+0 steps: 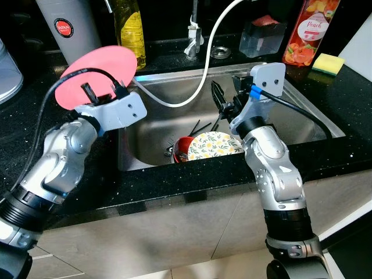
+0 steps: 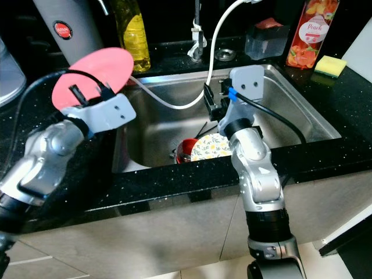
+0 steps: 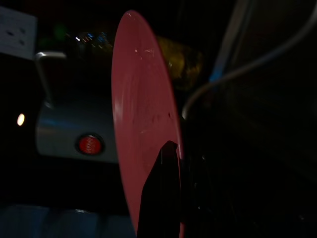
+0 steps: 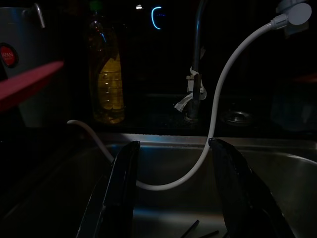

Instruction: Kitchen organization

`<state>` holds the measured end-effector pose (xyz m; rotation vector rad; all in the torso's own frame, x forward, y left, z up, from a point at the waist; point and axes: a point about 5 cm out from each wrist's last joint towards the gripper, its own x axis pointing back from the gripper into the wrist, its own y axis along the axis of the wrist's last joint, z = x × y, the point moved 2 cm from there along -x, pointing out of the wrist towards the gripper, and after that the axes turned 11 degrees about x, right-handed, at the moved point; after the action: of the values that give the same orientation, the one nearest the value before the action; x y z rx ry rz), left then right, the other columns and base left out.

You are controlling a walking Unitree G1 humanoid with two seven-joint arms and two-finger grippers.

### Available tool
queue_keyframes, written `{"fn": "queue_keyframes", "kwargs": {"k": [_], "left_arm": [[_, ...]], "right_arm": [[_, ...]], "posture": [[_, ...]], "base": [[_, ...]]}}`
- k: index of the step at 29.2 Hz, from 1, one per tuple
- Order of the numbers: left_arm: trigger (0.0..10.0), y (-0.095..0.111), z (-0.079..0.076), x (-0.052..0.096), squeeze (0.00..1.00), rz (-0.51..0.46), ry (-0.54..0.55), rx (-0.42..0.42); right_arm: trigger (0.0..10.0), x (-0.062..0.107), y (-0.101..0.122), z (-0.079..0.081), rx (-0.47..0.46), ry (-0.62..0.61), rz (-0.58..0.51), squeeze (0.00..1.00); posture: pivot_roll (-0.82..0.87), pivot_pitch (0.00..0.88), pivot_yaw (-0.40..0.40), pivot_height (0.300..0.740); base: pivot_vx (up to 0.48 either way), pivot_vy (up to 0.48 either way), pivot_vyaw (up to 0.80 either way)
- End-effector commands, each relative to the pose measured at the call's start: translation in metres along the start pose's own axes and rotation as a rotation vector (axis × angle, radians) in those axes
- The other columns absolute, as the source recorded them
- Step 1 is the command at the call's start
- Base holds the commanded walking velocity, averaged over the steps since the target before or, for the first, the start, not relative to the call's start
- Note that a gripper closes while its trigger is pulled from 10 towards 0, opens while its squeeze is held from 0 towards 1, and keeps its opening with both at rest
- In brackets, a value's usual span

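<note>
Black speckled stone bench [image 1: 325, 148] surrounds steel sink [image 1: 302, 110]. Left gripper [image 1: 102, 93], jaws clamped on round pink plate [image 1: 96, 75], holds it above bench at sink's left edge. Right gripper [image 1: 224, 104], jaws apart and empty, hovers over floral plate [image 1: 215, 144] and red bowl [image 1: 185, 148] in basin.

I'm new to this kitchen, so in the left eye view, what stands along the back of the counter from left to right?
Grey canister → yellow oil bottle → tap → clear box → peach bottle → yellow sponge.

Head eyes down over sink [image 1: 302, 110], wrist views along fingers [image 4: 124, 193]
</note>
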<state>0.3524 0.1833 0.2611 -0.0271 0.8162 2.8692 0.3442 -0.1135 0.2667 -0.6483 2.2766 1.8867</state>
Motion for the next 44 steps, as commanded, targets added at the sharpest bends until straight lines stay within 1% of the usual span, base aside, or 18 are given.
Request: {"fn": "queue_keyframes", "kwargs": {"k": [1, 5, 6, 8, 10, 11, 12, 13, 16, 17, 19, 20, 25, 29, 34, 44], "left_arm": [[10.0, 0.012, 0.013, 0.003, 0.00, -0.077, 0.040, -0.018], [10.0, 0.023, 0.016, 0.006, 0.00, -0.154, 0.049, -0.010], [10.0, 0.028, 0.013, 0.007, 0.00, -0.187, 0.038, -0.004], [10.0, 0.031, 0.011, 0.008, 0.00, -0.205, 0.034, -0.012], [10.0, 0.033, 0.010, 0.008, 0.00, -0.224, 0.040, -0.019], [10.0, 0.033, 0.010, 0.008, 0.00, -0.224, 0.040, -0.019], [10.0, 0.033, 0.011, 0.006, 0.00, -0.228, 0.053, -0.022], [10.0, 0.033, 0.011, 0.006, 0.00, -0.228, 0.053, -0.022], [10.0, 0.036, 0.011, 0.006, 0.00, -0.250, 0.067, -0.013], [10.0, 0.038, 0.012, 0.006, 0.00, -0.256, 0.067, -0.011], [10.0, 0.038, 0.011, 0.006, 0.00, -0.260, 0.067, -0.011], [10.0, 0.040, 0.012, 0.006, 0.00, -0.269, 0.073, -0.003], [10.0, 0.041, 0.014, 0.006, 0.00, -0.275, 0.082, 0.004], [10.0, 0.042, 0.014, 0.006, 0.00, -0.282, 0.090, 0.009], [10.0, 0.041, 0.014, 0.005, 0.00, -0.285, 0.093, 0.010], [10.0, 0.044, 0.015, 0.004, 0.00, -0.297, 0.102, 0.015]], "right_arm": [[10.0, -0.001, 0.001, 0.000, -0.001, 0.001, -0.004, 0.00], [10.0, 0.000, 0.001, 0.000, -0.005, 0.004, -0.004, 0.00], [10.0, 0.001, 0.000, 0.000, -0.006, 0.005, -0.002, 0.00], [10.0, 0.001, 0.000, 0.000, -0.008, 0.004, -0.001, 0.00], [10.0, 0.001, 0.000, -0.001, -0.035, -0.003, 0.002, 0.00], [10.0, 0.001, 0.000, -0.001, -0.035, -0.003, 0.002, 0.00], [10.0, 0.002, -0.001, -0.006, -0.131, -0.026, 0.012, 0.00], [10.0, 0.002, -0.001, -0.006, -0.131, -0.026, 0.012, 0.00], [10.0, 0.002, -0.002, -0.013, -0.240, -0.051, 0.021, 0.00], [10.0, 0.002, -0.002, -0.014, -0.260, -0.054, 0.021, 0.00], [10.0, 0.002, -0.002, -0.014, -0.272, -0.055, 0.020, 0.00], [10.0, 0.002, -0.002, -0.015, -0.304, -0.054, 0.021, 0.00], [10.0, 0.002, -0.002, -0.014, -0.340, -0.049, 0.020, 0.00], [10.0, 0.002, -0.001, -0.012, -0.394, -0.042, 0.021, 0.00], [10.0, 0.002, 0.001, -0.009, -0.448, 0.000, 0.017, 0.00], [10.0, 0.002, 0.004, -0.011, -0.482, 0.001, 0.010, 0.00]], "posture": [[0.12, 0.059, 0.037, 0.740], [0.12, 0.064, 0.038, 0.740], [0.12, 0.065, 0.038, 0.740], [0.12, 0.066, 0.038, 0.740], [0.11, 0.067, 0.037, 0.740], [0.11, 0.067, 0.037, 0.740], [0.11, 0.068, 0.037, 0.740], [0.11, 0.068, 0.037, 0.740], [0.11, 0.068, 0.037, 0.740], [0.11, 0.069, 0.037, 0.740], [0.11, 0.070, 0.037, 0.740], [0.11, 0.070, 0.036, 0.740], [0.11, 0.072, 0.035, 0.740], [0.11, 0.072, 0.031, 0.740], [0.11, 0.073, 0.031, 0.740], [0.10, 0.071, 0.032, 0.740]], "base": [[0.000, 0.000, 0.00], [0.000, 0.000, 0.00], [0.000, 0.000, 0.00], [0.000, 0.000, 0.00], [0.000, 0.000, 0.00], [0.000, 0.000, 0.00], [0.000, 0.000, 0.00], [0.000, 0.000, 0.00], [0.000, 0.000, 0.00], [0.000, 0.000, 0.00], [0.000, 0.000, 0.00], [0.000, 0.000, 0.00], [0.000, 0.000, 0.00], [0.000, 0.000, 0.00], [0.000, 0.000, 0.00], [0.000, 0.000, 0.00]]}}
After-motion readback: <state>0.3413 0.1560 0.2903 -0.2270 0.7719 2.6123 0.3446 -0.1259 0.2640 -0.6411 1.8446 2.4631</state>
